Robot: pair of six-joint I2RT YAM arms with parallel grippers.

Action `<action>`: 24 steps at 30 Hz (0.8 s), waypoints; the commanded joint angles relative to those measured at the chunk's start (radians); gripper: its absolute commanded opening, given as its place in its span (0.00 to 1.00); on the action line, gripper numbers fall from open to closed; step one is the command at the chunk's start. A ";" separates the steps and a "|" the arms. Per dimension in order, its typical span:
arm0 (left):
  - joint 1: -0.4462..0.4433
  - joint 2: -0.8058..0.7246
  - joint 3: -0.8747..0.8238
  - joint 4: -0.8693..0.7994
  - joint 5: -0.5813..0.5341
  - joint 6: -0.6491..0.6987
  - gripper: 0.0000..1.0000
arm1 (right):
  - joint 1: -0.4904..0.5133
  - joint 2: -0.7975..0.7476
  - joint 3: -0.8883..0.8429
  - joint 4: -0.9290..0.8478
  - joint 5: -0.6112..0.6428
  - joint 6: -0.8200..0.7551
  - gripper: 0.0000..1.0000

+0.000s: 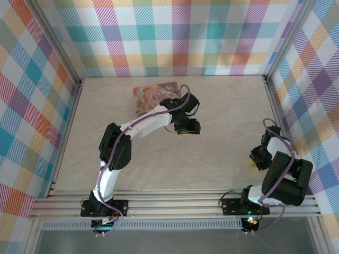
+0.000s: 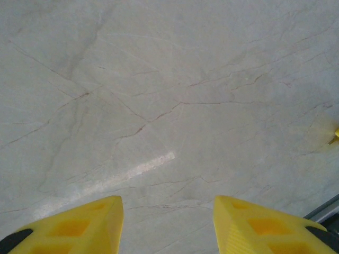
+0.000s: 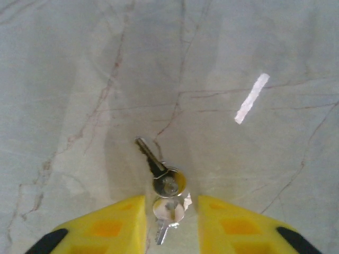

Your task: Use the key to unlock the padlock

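Note:
Two silvery keys on one ring lie flat on the marble table. In the right wrist view the upper key points away and the lower key points back toward the camera. My right gripper straddles the lower key. Its yellow fingers stand a little apart from the key's head on both sides, so the jaws are open and not clamped. From above, the right gripper is low at the table's right side. My left gripper hangs open over bare table near the middle. The padlock is hidden.
A pink illustrated tin lies at the back of the table, partly under the left arm. Aluminium rails and plaid walls close the table in on three sides. A small yellow speck shows at the right edge of the left wrist view.

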 commanded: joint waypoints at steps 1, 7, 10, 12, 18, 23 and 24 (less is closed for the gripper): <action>-0.022 0.002 -0.020 0.019 0.008 -0.032 0.48 | 0.005 0.032 -0.011 0.107 -0.103 -0.053 0.23; -0.021 -0.059 -0.119 0.084 -0.015 -0.040 0.48 | 0.008 0.007 0.003 0.084 -0.206 -0.119 0.02; -0.022 -0.075 -0.138 0.103 -0.031 -0.022 0.48 | 0.017 -0.026 0.013 0.100 -0.281 -0.167 0.00; -0.019 -0.081 -0.152 0.105 -0.058 -0.033 0.48 | 0.023 -0.054 0.011 0.129 -0.359 -0.184 0.00; -0.006 -0.173 -0.351 0.297 -0.020 -0.187 0.48 | 0.124 -0.105 0.042 0.145 -0.520 -0.224 0.00; 0.025 -0.184 -0.420 0.390 0.040 -0.286 0.48 | 0.252 -0.111 0.070 0.158 -0.623 -0.240 0.00; 0.028 -0.186 -0.427 0.411 0.045 -0.301 0.48 | 0.277 -0.112 0.072 0.169 -0.642 -0.241 0.00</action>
